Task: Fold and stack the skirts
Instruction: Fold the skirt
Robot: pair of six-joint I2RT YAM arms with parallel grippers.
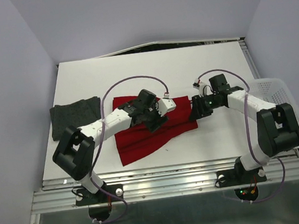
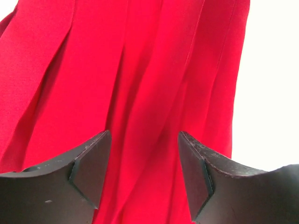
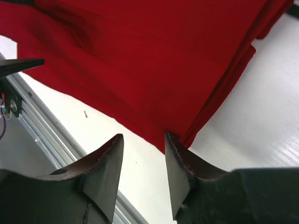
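Red skirt (image 1: 142,140) lies on worktop (image 1: 187,63). My L tool (image 2: 145,140) hangs open over its pleats, R tool (image 3: 144,140) open at its right edge, both empty. Grey skirt (image 1: 74,117) lies well left of it.

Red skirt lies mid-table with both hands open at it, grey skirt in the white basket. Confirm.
Wrong on the grey skirt: the top view shows it on the table, far left, not in the white basket. The red skirt lies mid-table, left hand and right hand open at it.

red skirt (image 1: 142,143): 1 | grey skirt (image 1: 73,116): 1 | basket (image 1: 286,95): 1 | arms (image 1: 104,123) (image 1: 244,103): 2
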